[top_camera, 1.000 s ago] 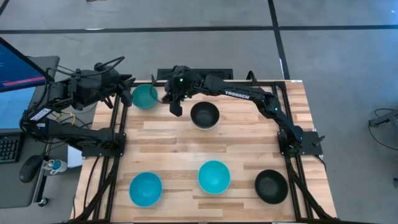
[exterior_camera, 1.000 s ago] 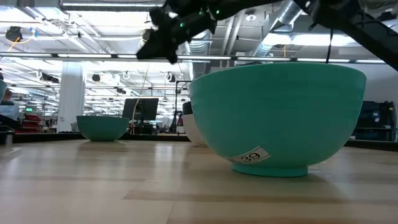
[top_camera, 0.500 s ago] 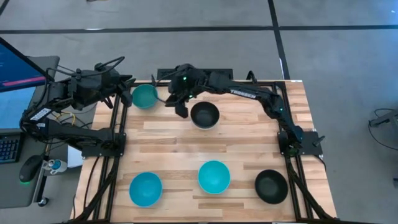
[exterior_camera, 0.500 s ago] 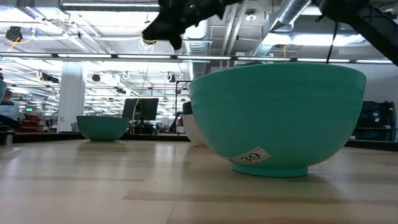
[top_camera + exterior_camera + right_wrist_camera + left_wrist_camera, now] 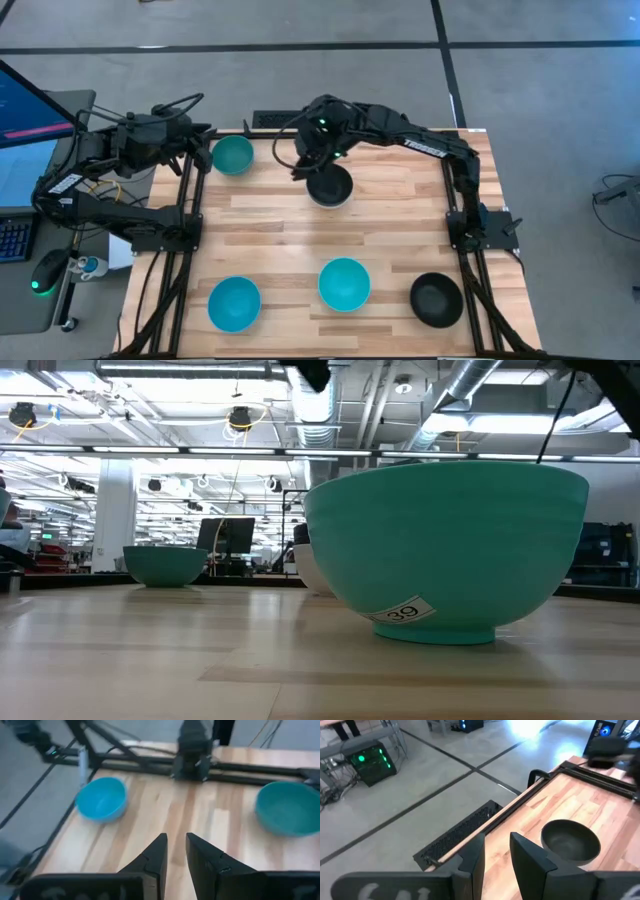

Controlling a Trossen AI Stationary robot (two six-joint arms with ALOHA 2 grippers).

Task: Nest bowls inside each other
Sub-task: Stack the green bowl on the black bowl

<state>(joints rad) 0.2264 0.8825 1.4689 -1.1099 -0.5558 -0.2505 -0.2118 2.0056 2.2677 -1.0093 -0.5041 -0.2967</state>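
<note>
A black bowl (image 5: 330, 186) sits inside a white bowl (image 5: 312, 572) at the far middle of the table. A dark teal-green bowl (image 5: 233, 155) stands at the far left. Two bright turquoise bowls (image 5: 234, 303) (image 5: 344, 283) and a second black bowl (image 5: 436, 299) stand along the near edge. My right gripper (image 5: 304, 171) hovers above the left rim of the nested black bowl, empty, its fingers (image 5: 176, 845) a narrow gap apart. My left gripper (image 5: 495, 851) waits beyond the far left corner, also narrowly open and empty.
The dark arm frames (image 5: 185, 200) (image 5: 462, 200) run along the table's left and right edges. Bare wood lies across the table's middle (image 5: 330, 235). The near turquoise bowl (image 5: 450, 550) fills much of the low view.
My right gripper has gone from beside the teal-green bowl toward the table's right edge, rising as it went, and now hangs over the left rim of the nested black bowl. No bowl has moved.
</note>
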